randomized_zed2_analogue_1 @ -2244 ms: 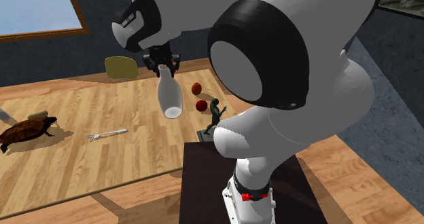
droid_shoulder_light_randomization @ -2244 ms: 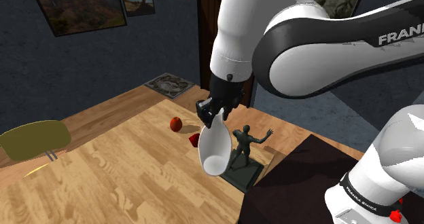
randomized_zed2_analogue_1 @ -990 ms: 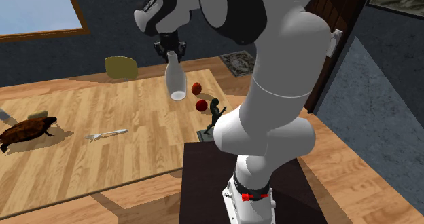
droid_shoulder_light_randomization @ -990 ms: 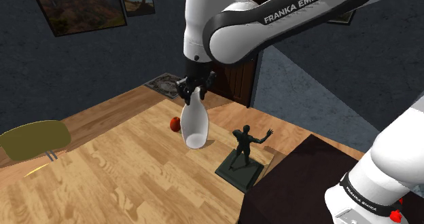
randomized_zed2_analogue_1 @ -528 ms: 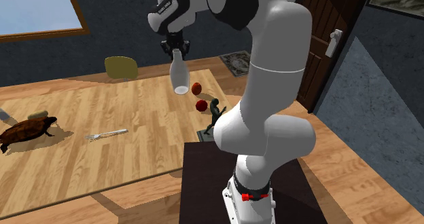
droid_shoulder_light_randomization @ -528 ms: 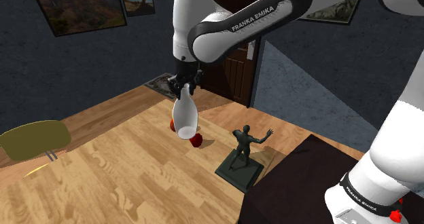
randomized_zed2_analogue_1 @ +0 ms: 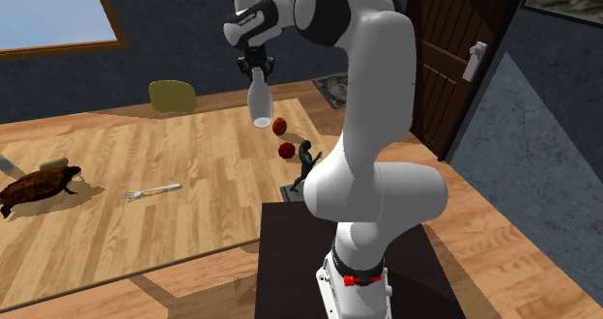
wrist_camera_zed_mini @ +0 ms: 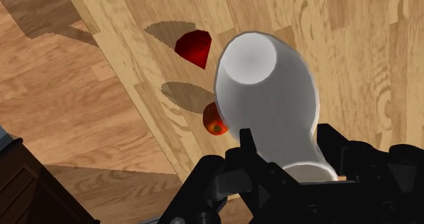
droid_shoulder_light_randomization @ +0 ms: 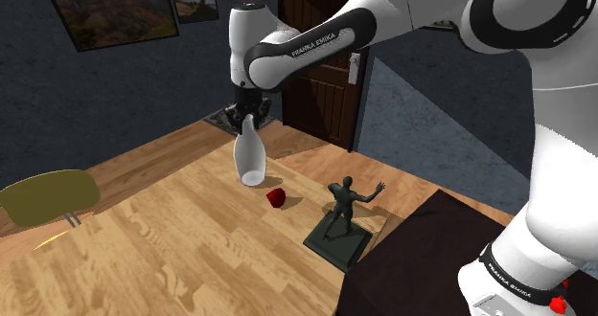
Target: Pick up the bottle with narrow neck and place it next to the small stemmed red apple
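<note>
I've swung the white bottle (droid_shoulder_light_randomization: 250, 158) further out, now above the apple (wrist_camera_zed_mini: 215, 121), arm stretched long, gripper (droid_shoulder_light_randomization: 248, 115) clamped on its neck.

exteriors behind stand (droid_shoulder_light_randomization: 412, 257), wrist close above table (wrist_camera_zed_mini: 353, 53)

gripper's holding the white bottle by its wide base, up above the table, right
Not by the base: the gripper holds the white bottle by its narrow neck, wide base hanging down, up above the table, as the wrist view shows.
</note>
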